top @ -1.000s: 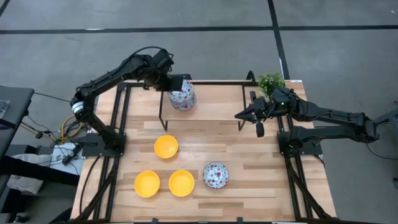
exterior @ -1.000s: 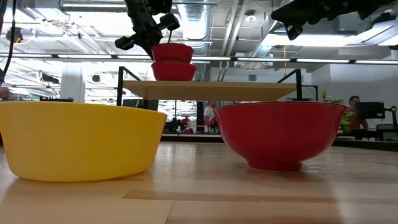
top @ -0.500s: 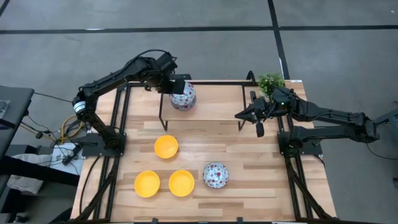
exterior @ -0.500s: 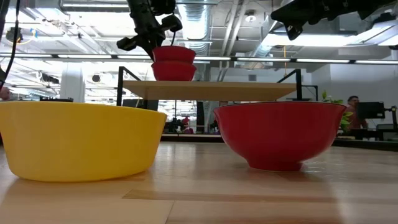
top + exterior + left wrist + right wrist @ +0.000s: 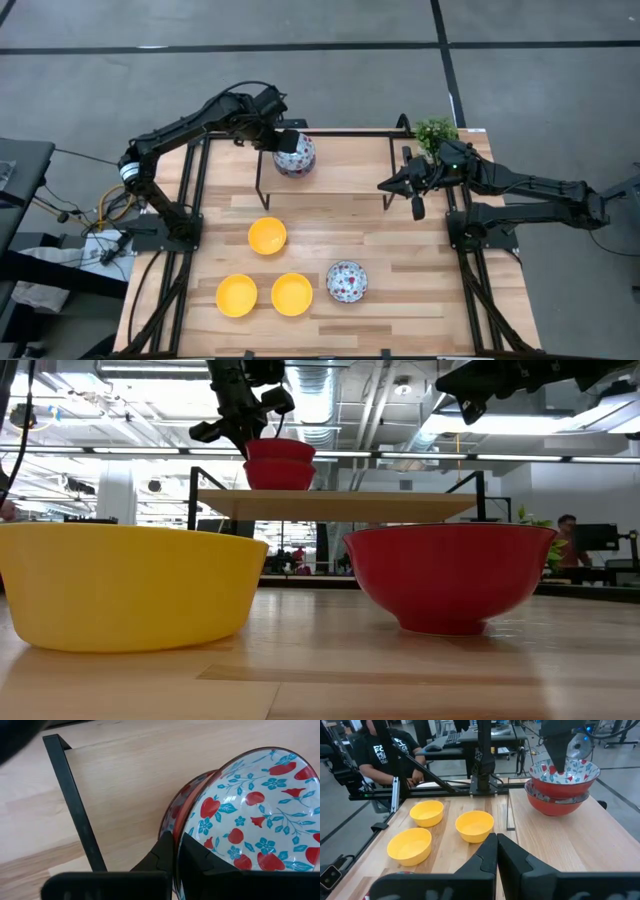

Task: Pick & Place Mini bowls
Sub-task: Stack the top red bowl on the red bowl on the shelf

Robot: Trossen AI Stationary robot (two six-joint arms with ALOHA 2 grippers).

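Observation:
Two white floral mini bowls with red outsides are stacked (image 5: 296, 156) on a raised wooden shelf (image 5: 340, 505) at the table's far side. The upper one (image 5: 250, 810) sits tilted in the lower one (image 5: 175, 810). My left gripper (image 5: 285, 143) is shut on the upper bowl. Three yellow bowls (image 5: 267, 236) (image 5: 236, 296) (image 5: 291, 294) and a third floral bowl (image 5: 346, 281) rest on their bases on the table. My right gripper (image 5: 418, 208) hovers shut above the shelf's right end, touching nothing. My left gripper pinches the upper floral bowl's rim (image 5: 187, 820) on its left side, one finger inside the bowl and one outside. The fingers come from above and the left, slanting down. The bowl sits tilted inside the lower bowl on the shelf.
A small green potted plant (image 5: 435, 130) stands at the far right corner. The shelf's black frame legs (image 5: 261, 185) (image 5: 400, 195) stand on the table. People sit beyond the table (image 5: 385, 750). Bare wood lies on the table's right half (image 5: 440, 280).
My left gripper has gone down a little with the upper floral bowl. The bowl has sunk deeper into the lower bowl and now sits tipped. The gripper has kept its hold.

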